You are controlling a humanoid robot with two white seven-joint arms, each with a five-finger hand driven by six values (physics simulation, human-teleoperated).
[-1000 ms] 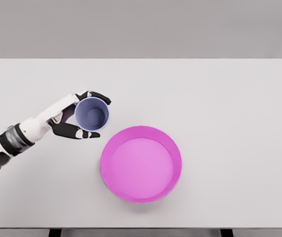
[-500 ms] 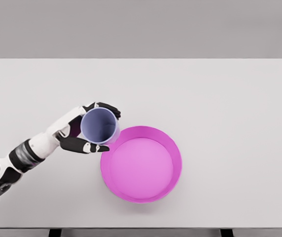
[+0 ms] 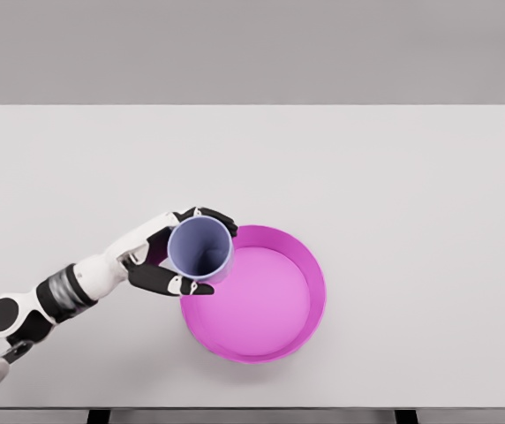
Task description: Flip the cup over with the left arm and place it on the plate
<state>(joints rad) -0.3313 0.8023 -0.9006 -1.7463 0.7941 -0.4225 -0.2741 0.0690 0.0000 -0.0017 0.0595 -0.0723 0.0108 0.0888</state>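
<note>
Left hand (image 3: 169, 261) reaching in from the lower left, fingers (image 3: 210, 215) curled around the light purple cup (image 3: 200, 249) and the thumb pressed on its near side. Cup gripped firmly, mouth turned up toward the camera, inside visible. Held over the left upper rim of the pink plate (image 3: 297, 325), overlapping that edge; whether touching the plate, not possible to tell. Plate lying flat on the white desk (image 3: 367, 177), near the front edge. Right arm not seen anywhere.
</note>
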